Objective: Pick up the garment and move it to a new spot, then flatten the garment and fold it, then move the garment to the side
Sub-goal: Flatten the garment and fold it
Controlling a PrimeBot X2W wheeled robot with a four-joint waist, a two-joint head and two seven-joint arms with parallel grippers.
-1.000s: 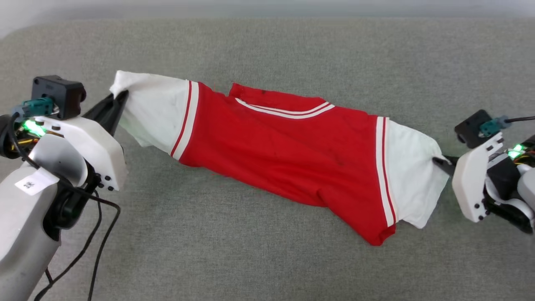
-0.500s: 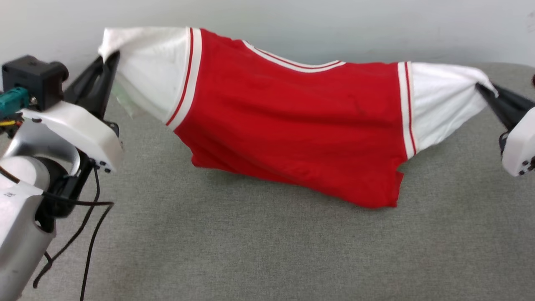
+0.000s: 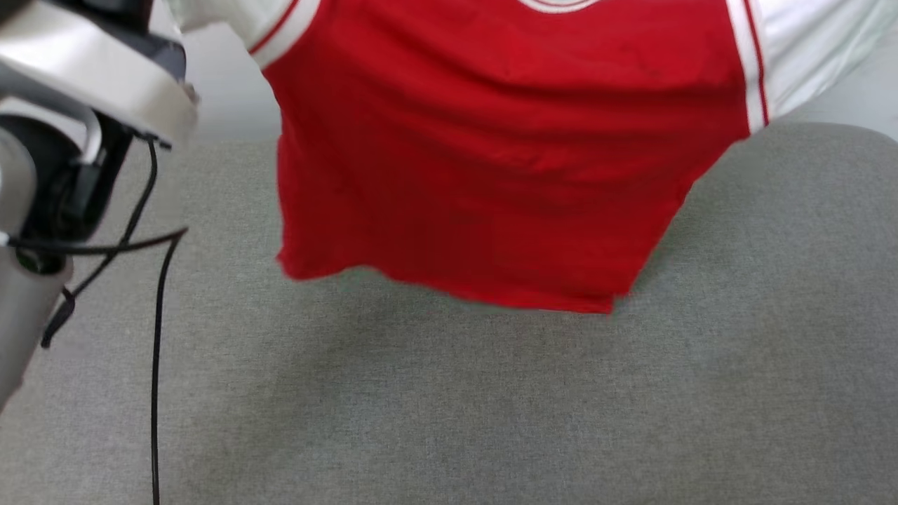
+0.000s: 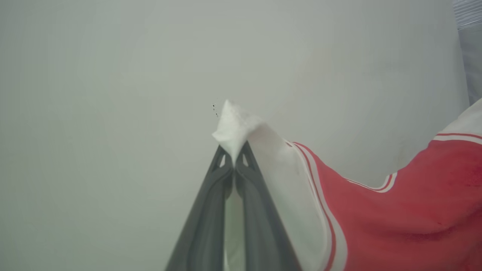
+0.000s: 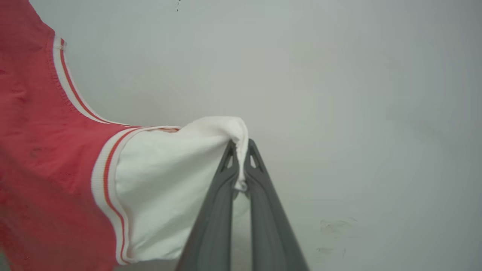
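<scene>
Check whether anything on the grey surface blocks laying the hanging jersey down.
Nothing visible does. The garment hangs from the left hand and right hand by its sleeves; a black cable trails over the grey surface at the left, apart from the garment.

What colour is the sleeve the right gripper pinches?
The sleeve of the garment is white, with striped trim; clearest in right wrist view.

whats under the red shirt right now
Below the hem of the garment lies grey upholstery with a faint shadow. Whatever is directly behind the red cloth, upholstery or pale wall, is covered and cannot be seen.
</scene>
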